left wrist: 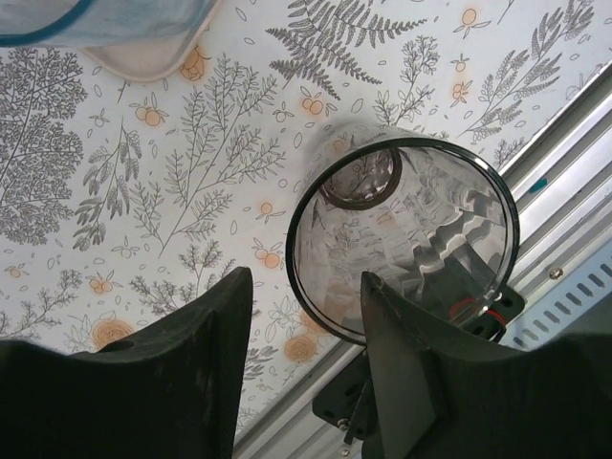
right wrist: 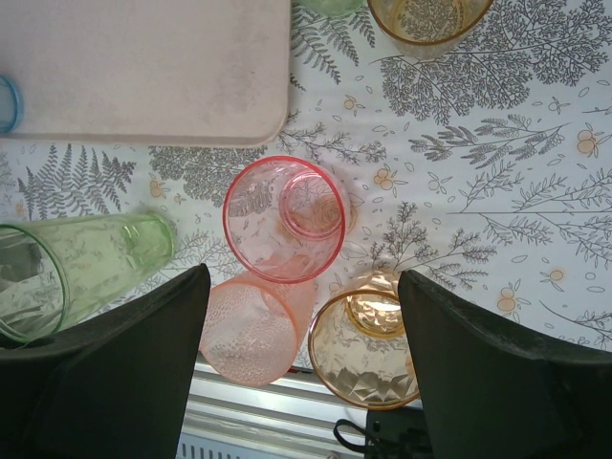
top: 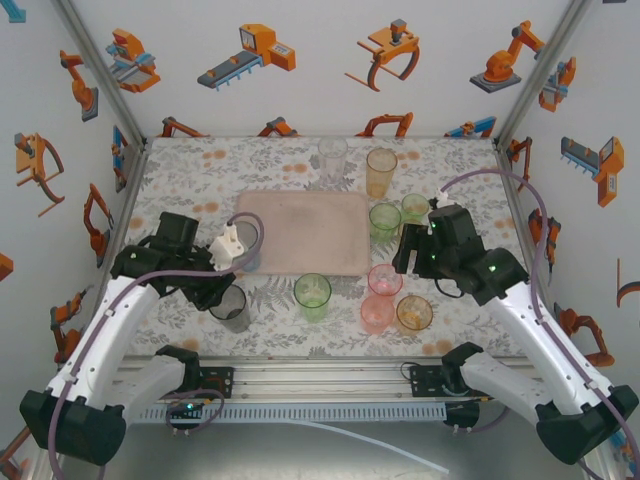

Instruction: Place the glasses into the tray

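Note:
The pale pink tray (top: 300, 232) lies mid-table with a blue glass (top: 245, 245) at its left edge. My left gripper (top: 218, 287) hangs over a grey glass (top: 232, 307) near the front left. In the left wrist view the gripper (left wrist: 304, 284) is open. The grey glass's (left wrist: 402, 239) near rim lies between the fingers, the right finger over its mouth, with a gap at the left finger. My right gripper (right wrist: 304, 277) is open above a pink glass (right wrist: 283, 218), an orange glass (right wrist: 253, 330) and an amber glass (right wrist: 368, 349), holding nothing.
A green glass (top: 312, 295) stands in front of the tray. Two green glasses (top: 385, 220) (top: 415, 207), a tall amber one (top: 381, 172) and a clear one (top: 332, 157) stand behind and right of it. The metal rail (top: 320, 380) runs along the near edge.

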Controlling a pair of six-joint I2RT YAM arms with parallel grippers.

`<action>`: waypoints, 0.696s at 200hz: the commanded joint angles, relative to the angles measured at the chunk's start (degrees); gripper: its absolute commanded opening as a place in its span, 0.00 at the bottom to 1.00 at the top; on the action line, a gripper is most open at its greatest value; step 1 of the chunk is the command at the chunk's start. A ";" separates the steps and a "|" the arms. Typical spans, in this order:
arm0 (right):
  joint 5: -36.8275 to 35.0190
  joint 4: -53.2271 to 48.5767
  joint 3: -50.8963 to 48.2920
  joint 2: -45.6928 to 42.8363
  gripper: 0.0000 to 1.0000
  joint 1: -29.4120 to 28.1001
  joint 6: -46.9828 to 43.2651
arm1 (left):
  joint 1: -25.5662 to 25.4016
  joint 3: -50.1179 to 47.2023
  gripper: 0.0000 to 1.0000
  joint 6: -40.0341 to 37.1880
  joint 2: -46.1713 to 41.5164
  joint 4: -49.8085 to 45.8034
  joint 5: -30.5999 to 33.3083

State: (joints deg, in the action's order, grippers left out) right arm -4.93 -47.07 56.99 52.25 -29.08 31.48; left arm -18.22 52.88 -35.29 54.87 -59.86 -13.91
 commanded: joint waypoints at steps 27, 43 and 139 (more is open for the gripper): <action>-0.26 0.40 0.16 -0.60 0.72 -0.36 0.33 | -3.49 -2.80 0.44 1.29 -0.18 3.11 3.42; -0.26 0.71 0.14 -0.48 0.72 -0.36 0.32 | -4.80 -3.61 0.42 1.53 -0.31 3.68 4.80; -0.26 1.68 -1.00 -0.68 0.72 -0.36 0.31 | -5.76 -3.63 0.14 2.69 -1.16 3.74 6.05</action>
State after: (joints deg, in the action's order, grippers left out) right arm -4.93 -46.02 56.90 52.16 -29.08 31.48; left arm -23.66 49.25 -33.23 54.59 -55.72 -8.21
